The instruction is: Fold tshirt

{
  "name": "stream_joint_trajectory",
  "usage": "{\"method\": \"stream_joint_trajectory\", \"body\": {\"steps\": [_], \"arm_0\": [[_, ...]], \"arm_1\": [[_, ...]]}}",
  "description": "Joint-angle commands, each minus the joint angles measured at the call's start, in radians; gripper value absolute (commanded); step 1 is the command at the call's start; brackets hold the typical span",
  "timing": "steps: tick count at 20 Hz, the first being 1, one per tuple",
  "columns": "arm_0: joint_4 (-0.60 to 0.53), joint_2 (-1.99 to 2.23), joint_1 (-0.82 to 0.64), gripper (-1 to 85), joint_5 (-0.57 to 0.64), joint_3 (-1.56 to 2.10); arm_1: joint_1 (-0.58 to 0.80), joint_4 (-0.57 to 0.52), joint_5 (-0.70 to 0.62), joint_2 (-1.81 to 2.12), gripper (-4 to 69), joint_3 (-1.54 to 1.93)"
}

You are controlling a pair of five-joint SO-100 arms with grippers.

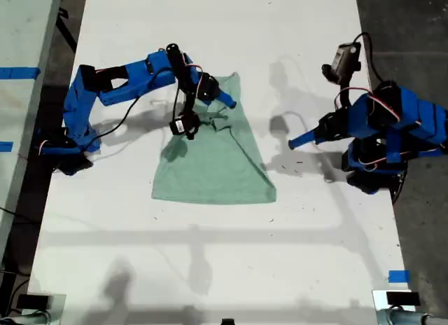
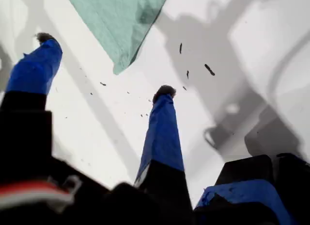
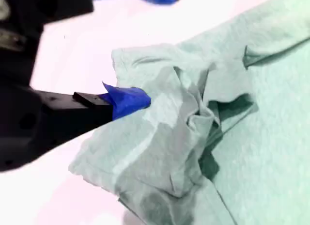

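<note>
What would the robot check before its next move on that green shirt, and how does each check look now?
1. T-shirt on the table, in both arms' working area: ok.
2. My second gripper on the bunched fabric at the shirt's far end: ok; whether it is clamped: cannot tell.
3. My first gripper free: ok, jaws apart over bare table, holding nothing.
4. Shirt flat for folding: not ok, crumpled near my second gripper.
5. Shirt corner near my first gripper: ok, within view.
</note>
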Motion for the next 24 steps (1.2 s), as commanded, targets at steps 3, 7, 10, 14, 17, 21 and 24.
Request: {"method": "stream_joint_trajectory", "body": {"steps": [3,7,10,14,17,21,24], "arm_0": [[0.16,0.311,0.002,39.0,-0.002,-0.008],[0.204,0.584,0.078,37.4,-0.071,0.233],[0.103,0.877,0.123,33.3,-0.169,0.611],[0.071,1.04,0.233,30.4,-0.353,0.914],[0.02,1.114,0.322,29.4,-0.462,1.032],[-0.012,1.143,0.38,27.8,-0.52,1.121],[-0.011,1.143,0.374,25.3,-0.538,1.15]], "arm_1": [[-0.009,-0.031,0.012,0.015,39.0,0.008],[-0.031,-0.061,0.005,-0.029,39.4,-0.005],[-0.051,-0.112,-0.005,-0.155,40.2,-0.044],[-0.075,-0.207,-0.008,-0.291,40.5,-0.063],[-0.1,-0.293,-0.005,-0.431,41.1,-0.061],[-0.141,-0.394,0.006,-0.646,42.4,-0.098],[-0.166,-0.453,0.009,-0.811,41.4,-0.158]]}}
